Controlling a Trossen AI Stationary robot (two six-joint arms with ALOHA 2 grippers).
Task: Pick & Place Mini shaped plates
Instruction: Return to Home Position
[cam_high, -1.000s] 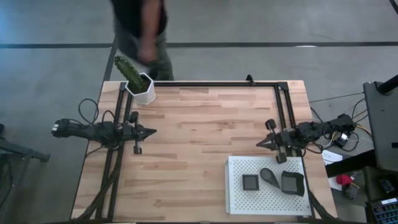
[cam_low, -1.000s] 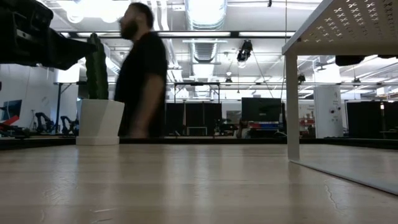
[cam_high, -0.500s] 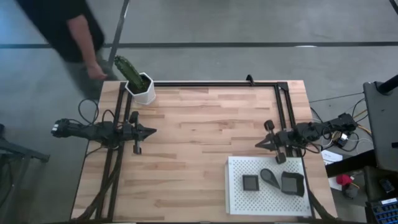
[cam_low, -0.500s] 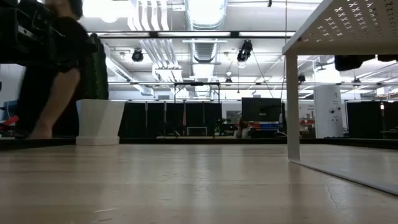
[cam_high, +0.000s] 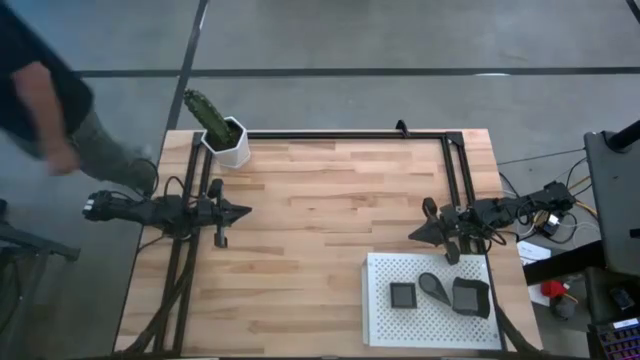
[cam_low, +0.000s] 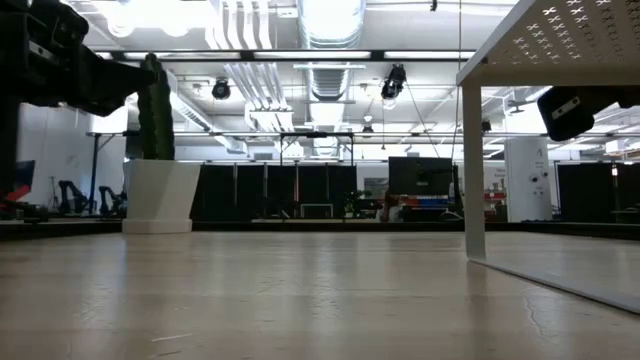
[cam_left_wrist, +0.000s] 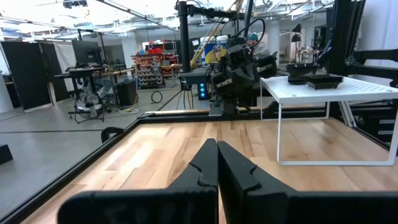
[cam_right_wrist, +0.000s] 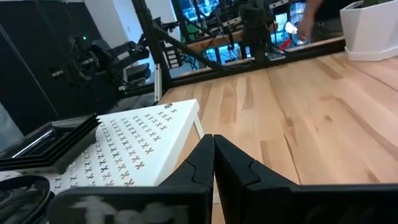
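**A:** gripper status?

**B:** My left gripper (cam_high: 243, 211) has its fingers pressed together with nothing in them. It's over the left side of the table (cam_high: 320, 190), pointing inward. My right gripper (cam_high: 415, 235) is the same, tips together and empty. It's over bare wood just beside a corner of the white perforated shelf (cam_high: 380, 268)

**A:** plates?

**B:** All on the shelf top, three spots in a row. There's a small square plate (cam_high: 402, 293), then a drop-shaped plate (cam_high: 434, 284) in the middle. The larger square plates (cam_high: 470, 296) sit at the right end, just beside the drop-shaped one. My right wrist view shows those squares as a stack. From overhead I can't count layers

**A:** is the shelf flat on the table?

**B:** No, it's raised on thin legs, and the low view looks underneath it

**A:** anything further out?

**B:** A cactus pot (cam_high: 230, 143) at the far-left corner of the table, close to my left gripper. Beyond that, a person (cam_high: 45, 100) on the floor off the table's left side
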